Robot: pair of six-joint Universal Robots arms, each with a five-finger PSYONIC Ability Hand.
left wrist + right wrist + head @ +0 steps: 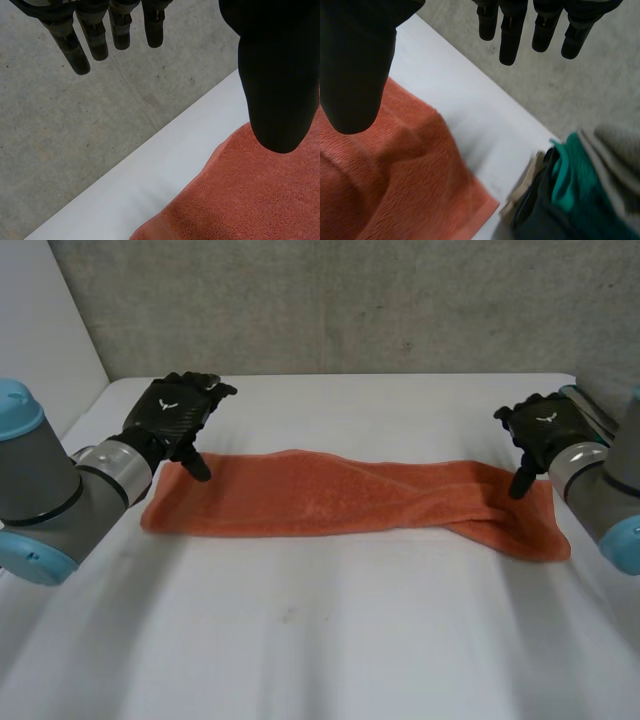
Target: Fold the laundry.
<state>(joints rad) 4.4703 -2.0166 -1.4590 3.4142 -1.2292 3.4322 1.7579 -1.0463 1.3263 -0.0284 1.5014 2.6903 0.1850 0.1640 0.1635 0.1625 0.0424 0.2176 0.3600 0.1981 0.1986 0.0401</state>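
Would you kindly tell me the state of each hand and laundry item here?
Orange towel: folded into a long strip, flat on the table.
Left hand: open, over the towel's left end.
Right hand: open, over its right end.
Clothes pile: heaped beside the right hand.

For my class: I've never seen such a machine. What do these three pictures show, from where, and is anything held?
A robot with two arms, each ending in a black hand. One picture looks down from between the arms; the other two come from cameras on the wrists, looking along each palm. On the white table lies an orange towel, spread as a long strip. The left hand and right hand are open, one at each end, holding nothing. A pile of clothes sits beside the right hand.
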